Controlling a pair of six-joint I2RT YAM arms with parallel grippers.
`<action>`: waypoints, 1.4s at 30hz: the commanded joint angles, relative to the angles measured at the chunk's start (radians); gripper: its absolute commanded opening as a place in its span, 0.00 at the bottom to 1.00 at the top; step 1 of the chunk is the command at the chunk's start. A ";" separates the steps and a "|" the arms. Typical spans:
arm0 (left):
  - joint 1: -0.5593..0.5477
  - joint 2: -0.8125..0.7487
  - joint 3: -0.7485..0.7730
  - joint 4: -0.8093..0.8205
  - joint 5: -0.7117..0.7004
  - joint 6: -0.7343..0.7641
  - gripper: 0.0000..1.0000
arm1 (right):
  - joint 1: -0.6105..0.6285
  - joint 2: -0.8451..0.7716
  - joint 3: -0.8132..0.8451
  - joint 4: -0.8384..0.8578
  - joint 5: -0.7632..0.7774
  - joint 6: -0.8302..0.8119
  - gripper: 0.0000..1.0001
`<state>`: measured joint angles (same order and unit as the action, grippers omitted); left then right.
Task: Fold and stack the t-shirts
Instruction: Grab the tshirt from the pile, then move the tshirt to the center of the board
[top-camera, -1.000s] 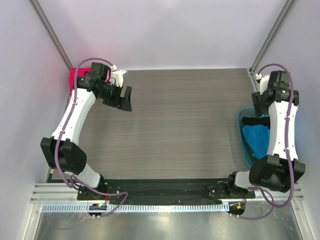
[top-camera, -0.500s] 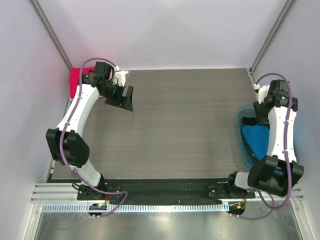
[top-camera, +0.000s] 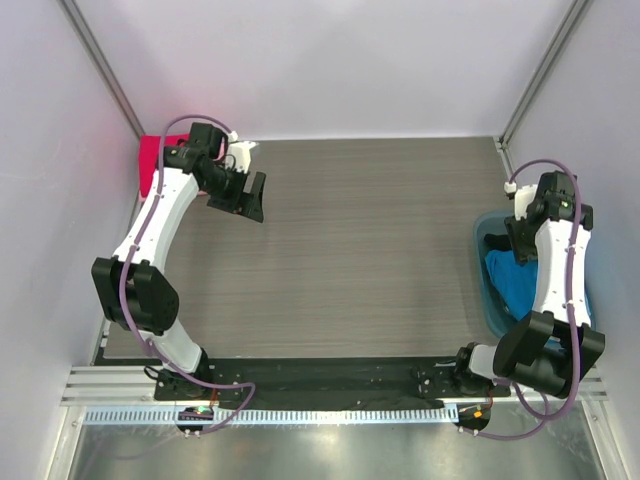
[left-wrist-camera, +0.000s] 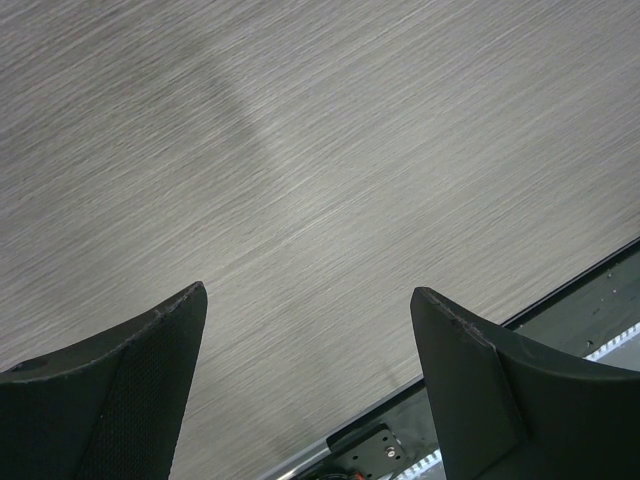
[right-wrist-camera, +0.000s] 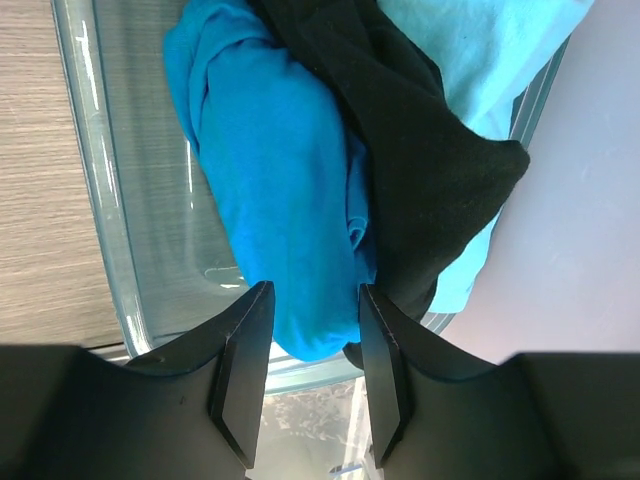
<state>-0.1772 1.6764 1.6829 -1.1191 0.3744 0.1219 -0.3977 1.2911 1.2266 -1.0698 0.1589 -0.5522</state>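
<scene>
Table (top-camera: 370, 250): wood-grain, fills mid frame.
Tub (top-camera: 480, 250): right edge. It holds the blue t-shirt (right-wrist-camera: 270, 180), crumpled, against a black garment (right-wrist-camera: 430, 160).
Red t-shirt (top-camera: 150, 162): upper left corner, compact, probably already folded.
Right gripper (right-wrist-camera: 315, 290): over the tub, jaws closing on the blue cloth.
Left gripper (left-wrist-camera: 308, 292): released, holding nothing, over the table.
Progress, as judged: early. The blue shirt is not yet folded or stacked.

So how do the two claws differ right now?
Left claw gapes wide, empty, above the table; right claw is narrower, apparently closing on the blue t-shirt. Left is near the red t-shirt; right reaches over the tub. Both have black fingers.
</scene>
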 joint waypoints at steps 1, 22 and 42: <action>-0.001 -0.007 0.021 0.001 -0.008 0.019 0.84 | -0.010 -0.021 -0.006 0.022 0.016 -0.017 0.45; 0.002 -0.075 -0.019 0.012 -0.022 0.028 0.84 | -0.013 -0.170 0.356 0.004 -0.099 -0.103 0.01; 0.036 -0.228 0.080 0.031 -0.167 0.018 0.85 | -0.006 -0.107 0.686 0.447 -0.936 0.117 0.01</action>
<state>-0.1490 1.5078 1.7187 -1.1175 0.2432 0.1417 -0.4091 1.1397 1.8874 -0.8787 -0.5838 -0.6437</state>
